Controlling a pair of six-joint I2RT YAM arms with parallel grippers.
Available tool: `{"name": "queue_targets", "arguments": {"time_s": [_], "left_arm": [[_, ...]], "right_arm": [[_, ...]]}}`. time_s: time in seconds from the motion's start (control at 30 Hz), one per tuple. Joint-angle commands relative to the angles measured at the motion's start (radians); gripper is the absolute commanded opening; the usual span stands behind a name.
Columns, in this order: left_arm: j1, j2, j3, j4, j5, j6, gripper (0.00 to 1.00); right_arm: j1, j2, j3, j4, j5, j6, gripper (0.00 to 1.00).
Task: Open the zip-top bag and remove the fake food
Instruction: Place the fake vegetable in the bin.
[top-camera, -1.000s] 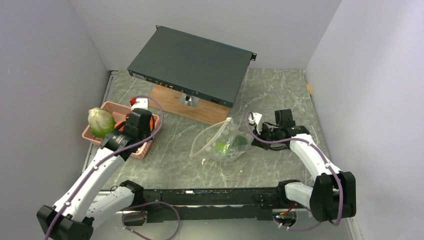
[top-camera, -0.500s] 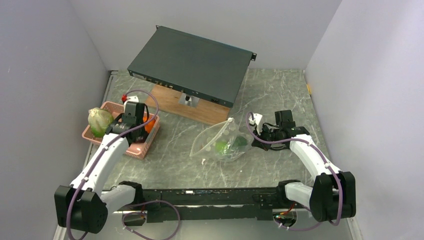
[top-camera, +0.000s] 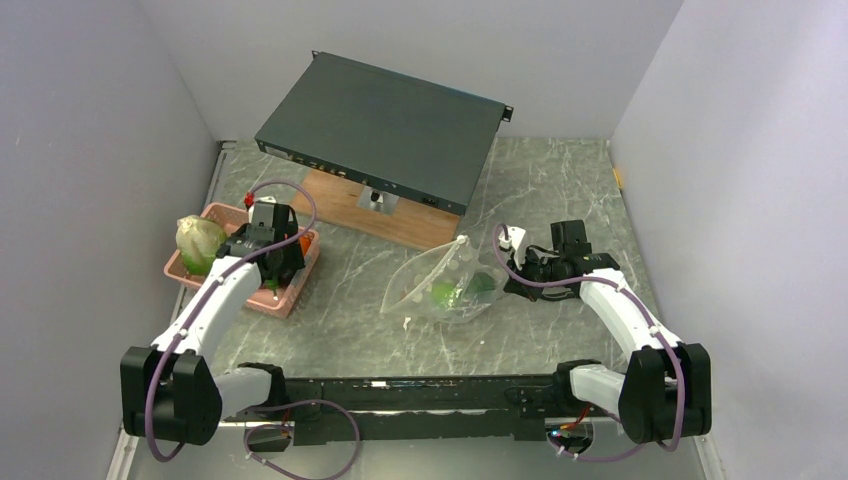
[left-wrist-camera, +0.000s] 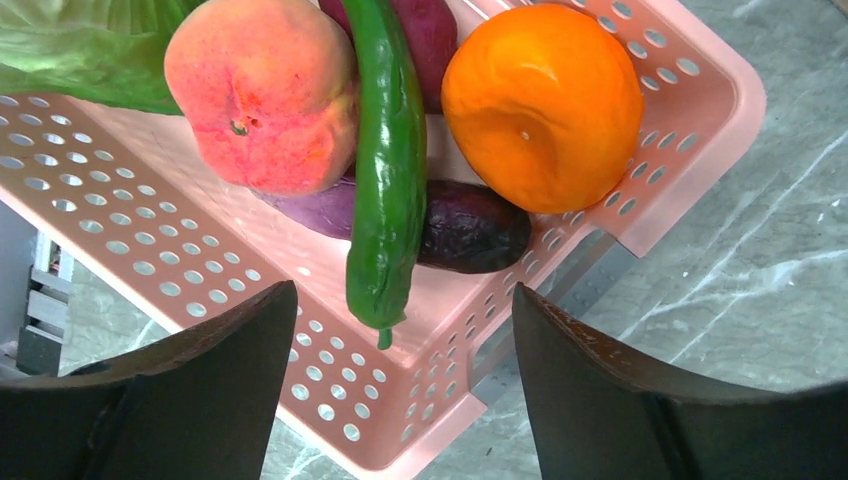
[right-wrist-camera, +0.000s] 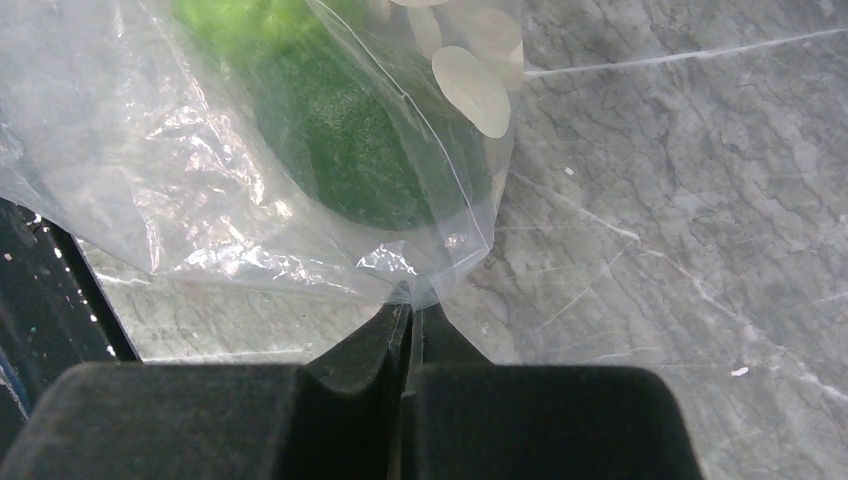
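The clear zip-top bag lies mid-table with green fake food inside. My right gripper is shut on the bag's corner; a dark green piece and a lighter green one show through the plastic. In the top view the right gripper sits at the bag's right edge. My left gripper hangs open over the pink basket, nothing between its fingers. In the basket lie a peach, a long green vegetable, an orange, a dark purple piece and a leafy head.
A dark flat equipment case rests on a wooden block at the back centre. The pink basket stands by the left wall, with the leafy head at its far end. Grey walls close in both sides.
My left arm has swung further over the basket and its jaws have opened. The right gripper and the bag have stayed put.
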Motion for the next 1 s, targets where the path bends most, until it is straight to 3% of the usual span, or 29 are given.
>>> {"name": "queue_targets", "arguments": {"time_s": [0.0,0.27,0.43,0.6,0.7,0.97], "left_arm": [[0.005,-0.029,0.059,-0.031,0.049,-0.026,0.83],[0.005,-0.182,0.094,-0.062,0.408,0.022,0.87],[0.005,-0.282,0.038,0.033,0.782,0.026,0.91],[-0.024,-0.333,-0.051,0.226,1.097,-0.088,0.83],[-0.098,-0.336,-0.103,0.353,1.124,-0.164,0.81],[-0.307,-0.216,-0.146,0.57,0.994,-0.265,0.69]], "right_arm": [[-0.005,0.002,0.004,0.02,-0.013,0.002,0.0],[-0.006,0.015,0.027,-0.032,-0.056,-0.035,0.0],[-0.004,0.029,0.046,-0.078,-0.105,-0.071,0.0],[-0.005,0.034,0.057,-0.106,-0.125,-0.124,0.0],[-0.003,0.031,0.058,-0.116,-0.131,-0.155,0.0],[0.003,0.014,0.032,-0.112,-0.122,-0.234,0.0]]}}
